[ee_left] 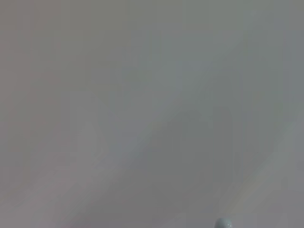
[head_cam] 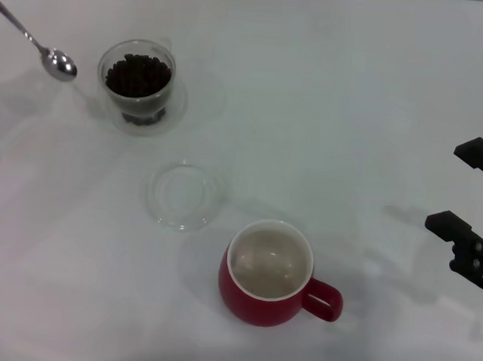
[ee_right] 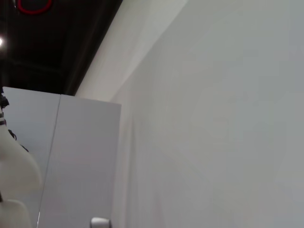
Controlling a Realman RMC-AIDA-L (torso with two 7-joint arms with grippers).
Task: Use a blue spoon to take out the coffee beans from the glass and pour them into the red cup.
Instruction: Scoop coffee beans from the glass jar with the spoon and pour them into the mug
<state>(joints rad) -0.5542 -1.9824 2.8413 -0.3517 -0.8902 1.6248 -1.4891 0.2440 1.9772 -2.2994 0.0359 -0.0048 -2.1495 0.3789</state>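
Blue spoon [head_cam: 35, 41]: at the far left of the desk [head_cam: 355, 114] in the head view. Its long axis runs diagonally. The shiny bowl points toward the near right and ends just beside the glass [head_cam: 140, 85], apart from it. The neck and handle run up and left to the picture's edge, where the pale blue begins. The spoon is held above the desk by the left end effector, out of view; nothing grasping it is visible. The bowl appears to carry no beans.

Glass: clear, upright, far left of centre. The coffee beans [head_cam: 138, 75] fill it as a dark heap up to near the rim.

Clear saucer [head_cam: 185, 195]: flat on the desk, with nothing in it, between the glass and the red cup [head_cam: 268, 274].

Red cup: upright, near the front centre. Its loop handle points to the right. The cream inside holds no beans.

Right end effector [head_cam: 473, 199]: at the right edge of the head view, well apart from all vessels. Its two dark fingers stand spread, released, with nothing between them.

Left end effector: not in view in any picture. The left wrist view shows only plain pale surface and a small pale rounded tip at its edge, which cannot be identified.

Surface and room: the desk is white and matte, with soft shadows. The right wrist view shows a white wall, a pale panel and a dark area beyond.
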